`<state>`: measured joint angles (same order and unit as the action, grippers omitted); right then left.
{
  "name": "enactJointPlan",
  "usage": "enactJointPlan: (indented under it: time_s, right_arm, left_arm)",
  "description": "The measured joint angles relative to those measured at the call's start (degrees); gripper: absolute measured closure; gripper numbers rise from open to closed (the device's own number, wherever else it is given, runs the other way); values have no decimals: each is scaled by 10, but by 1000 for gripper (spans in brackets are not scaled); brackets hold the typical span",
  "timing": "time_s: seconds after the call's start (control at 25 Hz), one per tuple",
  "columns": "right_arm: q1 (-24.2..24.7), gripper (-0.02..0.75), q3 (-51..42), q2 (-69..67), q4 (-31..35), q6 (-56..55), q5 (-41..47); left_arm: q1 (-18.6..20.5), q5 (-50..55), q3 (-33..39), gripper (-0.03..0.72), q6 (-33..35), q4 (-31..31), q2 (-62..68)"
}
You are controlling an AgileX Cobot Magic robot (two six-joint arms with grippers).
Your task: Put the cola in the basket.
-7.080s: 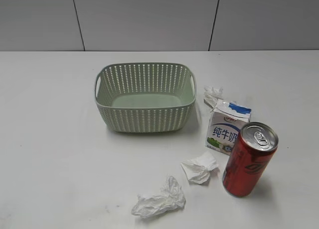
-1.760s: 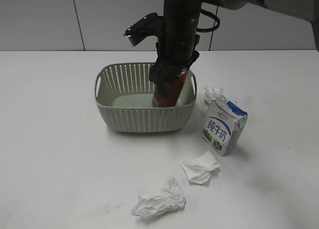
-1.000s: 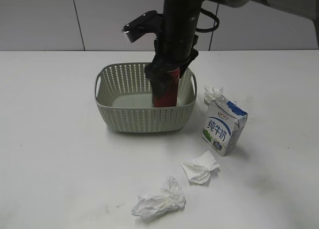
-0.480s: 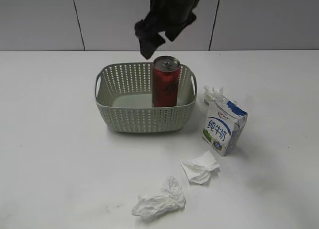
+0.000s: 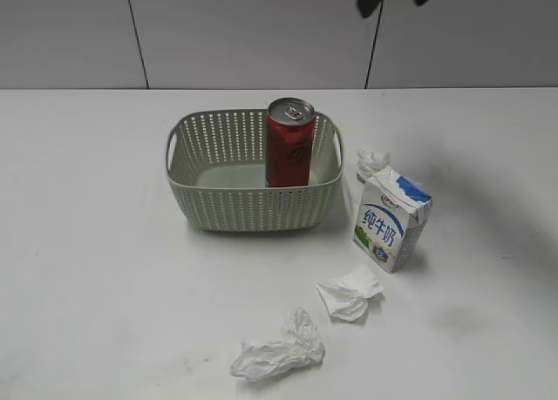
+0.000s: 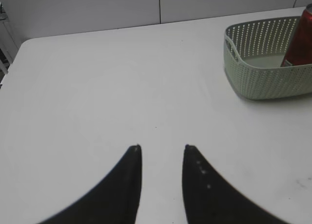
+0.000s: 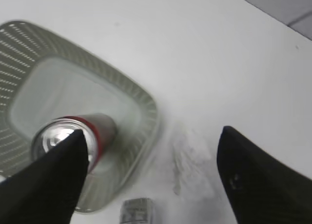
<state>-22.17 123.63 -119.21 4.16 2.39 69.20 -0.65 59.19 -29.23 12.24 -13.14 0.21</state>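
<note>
Tall slim red metal cola can (image 5: 290,144) stands upright inside pale green perforated plastic basket (image 5: 253,204), well below the spread, empty right end effector (image 7: 151,175); placement looks complete.

The tall slim red metal cola can (image 5: 290,144) with dark lettering and a silver pull-tab top stands upright inside the pale green rectangular plastic basket (image 5: 253,204), toward the right end and away from the back wall, its top rising above the rim. Nothing holds it. The basket, with perforated sides, rounded corners and a handle cut-out at each short end, sits flat on the white table.
</note>
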Motion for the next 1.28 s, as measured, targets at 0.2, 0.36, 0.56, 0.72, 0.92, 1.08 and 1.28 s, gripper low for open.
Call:
enactJointPlan:
  time_s: [0.2,0.36,0.56,0.72,0.92,1.08,1.28]
  right_arm:
    - [114,152,-34,44,8,-24,0]
    - [172,156,-116,105,8,-27,1]
    - [190,156,-250,205,11,-11,1]
    - [190,156,-373,304,26,1,1]
    - [190,156,-534,438,27,3,-17]
    - [190,156,-647,526,27,10,-53]
    - [190,158,-759,624,27,12,-67]
  left_arm:
    - [0,0,0,456,0,0,0]
    - [0,0,0,456,0,0,0]
    - [0,0,0,456,0,0,0]
    - [0,0,0,456,0,0,0]
    - [0,0,0,456,0,0,0]
    - [0,0,0,456,0,0,0]
    - [0,0,0,456,0,0,0]
